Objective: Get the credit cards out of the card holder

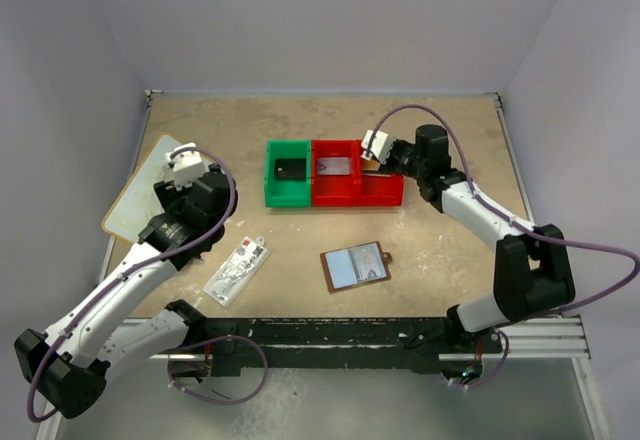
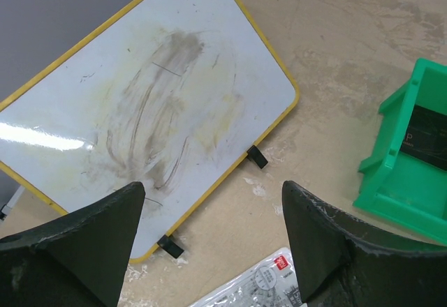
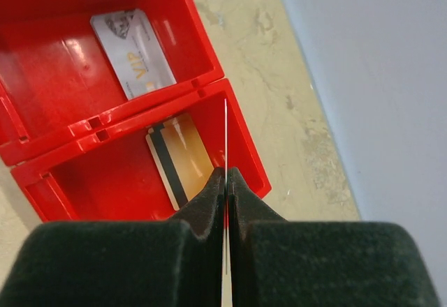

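— Where is the card holder (image 1: 355, 266)?
— Lying open on bare table, in front of the red bins and well apart from them, with free room along every edge.
— And the right gripper (image 3: 225, 181)?
— Pinched tight on a credit card (image 3: 225, 132) held edge-on above a red bin (image 3: 248, 146), near its outer wall. A striped card (image 3: 178, 157) lies inside.
— The left gripper (image 2: 213, 192)?
— Fingers spread wide, nothing between them, above the whiteboard (image 2: 140, 111)'s yellow edge. The green bin (image 2: 391, 174) sits off to one side.
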